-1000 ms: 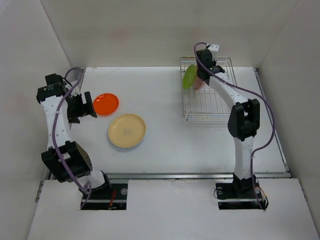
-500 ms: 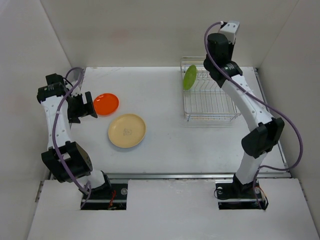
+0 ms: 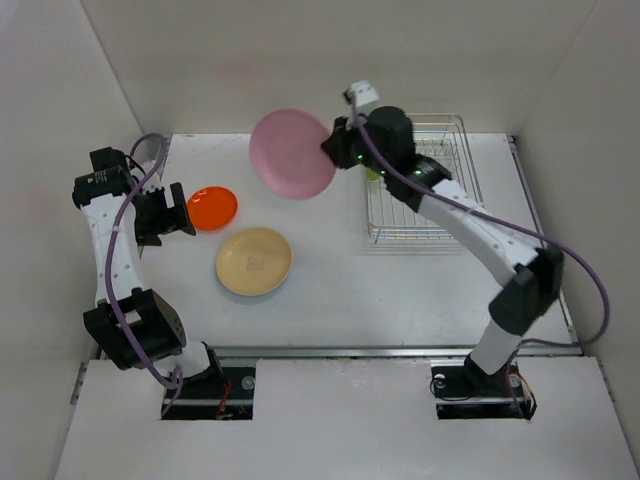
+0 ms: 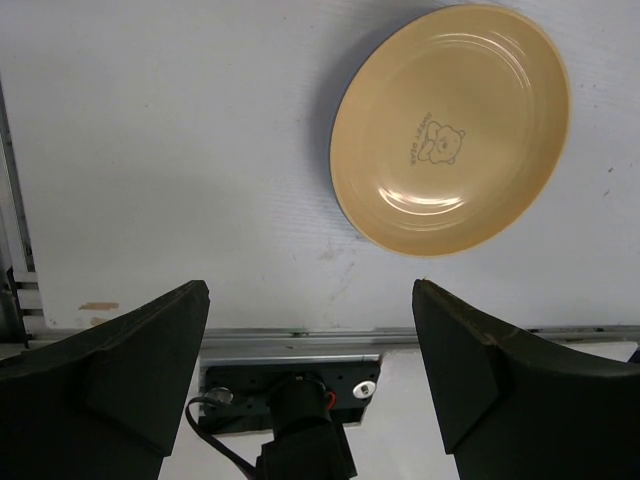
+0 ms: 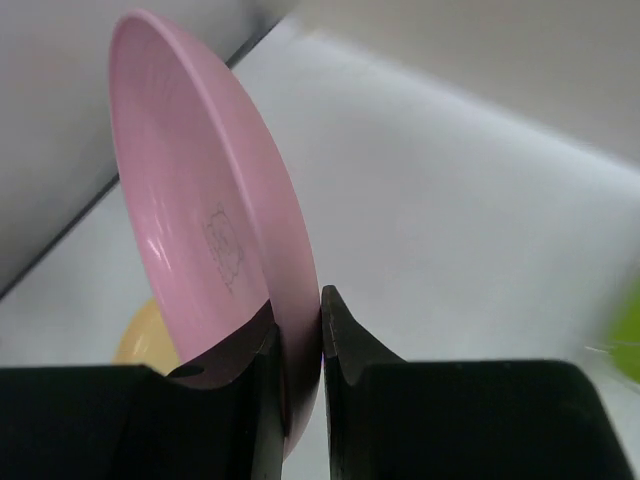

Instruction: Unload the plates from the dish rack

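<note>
Right end effector (image 3: 334,150) is clamped on the rim of the pink plate (image 3: 291,155). The plate is held nearly flat in the air over the desk (image 3: 330,290), left of the dish rack (image 3: 440,215). Left end effector (image 3: 166,212) is wide open with nothing in it, just beside the orange plate (image 3: 212,207). The tan plate (image 3: 254,261) lies flat on the desk near the orange one. A sliver of the green plate (image 5: 630,330) shows by the rack, mostly hidden behind the arm.

Risks:
- The grip is a thin pinch on a glossy rim, so the plate could pivot or slip out on a fast swing.
- Landing edge-first could let it roll or clip the tan plate. Keep it flat and release low.
</note>
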Available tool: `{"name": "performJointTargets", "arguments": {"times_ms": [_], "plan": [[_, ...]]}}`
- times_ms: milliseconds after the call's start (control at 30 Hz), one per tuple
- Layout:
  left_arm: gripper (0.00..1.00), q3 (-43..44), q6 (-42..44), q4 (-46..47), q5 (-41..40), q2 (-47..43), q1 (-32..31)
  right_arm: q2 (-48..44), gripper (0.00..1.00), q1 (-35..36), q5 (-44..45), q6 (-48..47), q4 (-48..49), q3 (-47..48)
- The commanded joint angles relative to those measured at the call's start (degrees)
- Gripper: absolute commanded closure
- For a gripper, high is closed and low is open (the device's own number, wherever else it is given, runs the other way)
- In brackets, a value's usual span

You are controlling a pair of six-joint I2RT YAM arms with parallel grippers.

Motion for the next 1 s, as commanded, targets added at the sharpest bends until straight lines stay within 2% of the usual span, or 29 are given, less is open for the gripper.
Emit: {"name": "performJointTargets", "arguments": {"times_ms": [0, 100, 267, 367, 433, 467, 500, 533, 733, 867, 967], "plan": [[0.20, 1.15, 0.33, -1.61, 0.11, -2.05, -0.21, 12.38, 1.00, 3.71, -30.30, 4.93, -0.68, 2.43], [0.20, 0.54, 0.33, -1.61, 0.11, -2.05, -0.21, 20.21, 1.00, 5.66, -33.83, 6.94, 0.18, 5.86], [0.20, 0.02, 0.85, -1.61, -0.59, -2.05, -0.21, 27.27, 1.00, 5.66, -35.77, 9.85, 1.34, 7.63], [0.20, -0.51, 0.85, -1.61, -1.12, -2.05, -0.21, 31.57, 0.93, 5.66, -34.10, 9.16, -3.65, 10.26], [0.20, -0.52, 0.85, -1.61, -1.12, -2.05, -0.21, 33.51, 0.82, 6.18, -34.80, 8.63, -5.51, 11.40], [0.20, -0.52, 0.85, -1.61, -1.12, -2.05, -0.21, 34.22, 0.74, 6.18, -34.80, 8.62, -5.52, 11.41], [0.20, -0.52, 0.85, -1.61, -1.12, -2.05, -0.21, 35.01, 0.58, 6.18, -34.19, 8.62, -6.30, 11.41], [0.20, -0.52, 0.85, -1.61, -1.12, -2.05, -0.21, 35.01, 0.55, 6.18, -32.36, 8.62, -6.31, 11.41], [0.20, -0.52, 0.85, -1.61, -1.12, -2.05, -0.21, 35.54, 0.51, 7.50, -26.02, 5.47, -11.84, 12.02], [0.20, -0.52, 0.85, -1.61, -1.12, -2.05, -0.21, 35.54, 0.49, 8.03, -17.87, 4.84, -15.18, 12.02], [0.20, -0.52, 0.85, -1.61, -0.59, -2.05, -0.21, 34.84, 0.48, 8.03, -16.26, 4.23, -15.80, 11.32]]}}
